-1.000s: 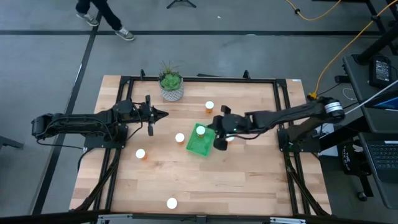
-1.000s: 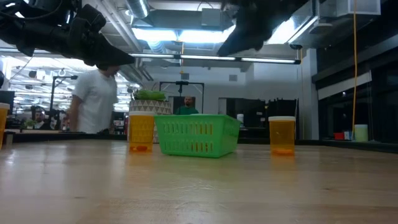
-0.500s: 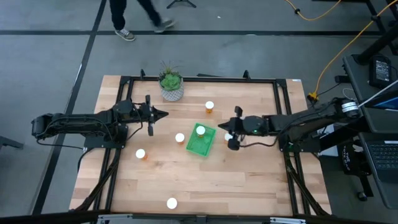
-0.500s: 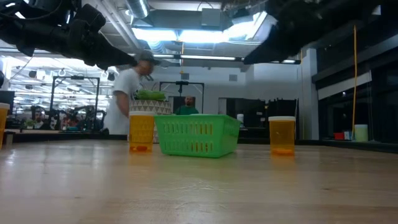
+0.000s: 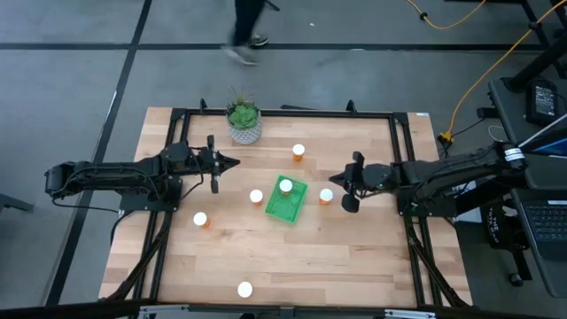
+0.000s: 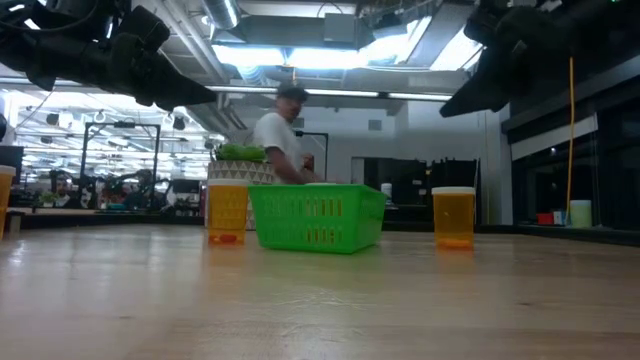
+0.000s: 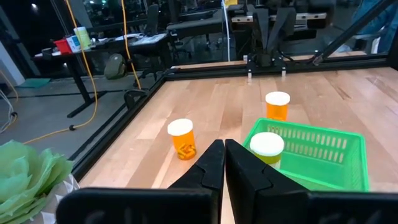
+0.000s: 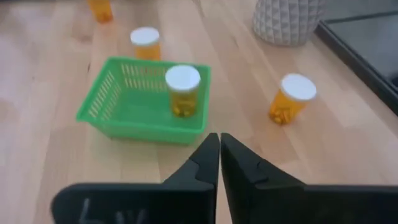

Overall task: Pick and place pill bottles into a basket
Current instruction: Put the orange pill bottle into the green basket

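Observation:
The green basket (image 5: 285, 203) sits mid-table with one orange, white-capped pill bottle (image 5: 285, 186) standing inside at its far end; it also shows in the right wrist view (image 8: 183, 91). Other bottles stand on the table: far of the basket (image 5: 299, 151), left of it (image 5: 256, 197), right of it (image 5: 326, 196), farther left (image 5: 200, 220) and near the front edge (image 5: 244, 289). My right gripper (image 5: 337, 182) is shut and empty, in the air right of the basket. My left gripper (image 5: 234, 162) is shut and empty, in the air left of the basket.
A white patterned pot with a green plant (image 5: 244, 122) stands at the far edge, left of centre. The black table frame (image 5: 404, 159) runs along the sides. A person (image 6: 280, 140) walks past beyond the far edge. Bare wood lies at the near right.
My right gripper has drawn back from over the basket's right end toward the table's right edge, staying in the air. This has uncovered the bottle right of the basket. A person has walked from left to right behind the table.

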Robot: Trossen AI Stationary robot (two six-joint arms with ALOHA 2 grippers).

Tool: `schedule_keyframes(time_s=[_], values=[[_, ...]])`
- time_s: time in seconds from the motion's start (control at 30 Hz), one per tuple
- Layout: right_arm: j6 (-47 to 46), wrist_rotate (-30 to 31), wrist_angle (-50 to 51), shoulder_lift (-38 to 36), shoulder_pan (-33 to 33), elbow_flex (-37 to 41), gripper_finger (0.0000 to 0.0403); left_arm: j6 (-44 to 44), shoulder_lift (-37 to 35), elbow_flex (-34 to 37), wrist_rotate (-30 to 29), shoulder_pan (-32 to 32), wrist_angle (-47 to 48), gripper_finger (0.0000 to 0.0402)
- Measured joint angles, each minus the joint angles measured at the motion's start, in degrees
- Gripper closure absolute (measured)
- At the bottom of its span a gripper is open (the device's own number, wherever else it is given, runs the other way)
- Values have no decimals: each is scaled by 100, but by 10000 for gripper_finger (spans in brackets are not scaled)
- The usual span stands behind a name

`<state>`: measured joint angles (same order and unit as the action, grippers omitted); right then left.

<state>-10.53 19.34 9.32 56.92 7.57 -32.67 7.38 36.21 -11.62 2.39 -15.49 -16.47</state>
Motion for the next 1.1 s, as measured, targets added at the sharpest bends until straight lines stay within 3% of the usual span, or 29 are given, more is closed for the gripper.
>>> schedule_keyframes(time_s=[0.27, 0.73, 0.87, 1.1], values=[[2, -39, 456, 11, 0, -181, 317, -7, 0, 0, -3, 0, 0, 395], [-1024, -765, 540, 11, 24, -201, 124, -66, 0, 0, -2, 0, 0, 395], [-1178, -802, 767, 50, 24, -334, 107, -66, 0, 0, -2, 0, 0, 395], [-1173, -722, 2140, 683, 24, -1327, 117, -79, 0, 0, -2, 0, 0, 395]])
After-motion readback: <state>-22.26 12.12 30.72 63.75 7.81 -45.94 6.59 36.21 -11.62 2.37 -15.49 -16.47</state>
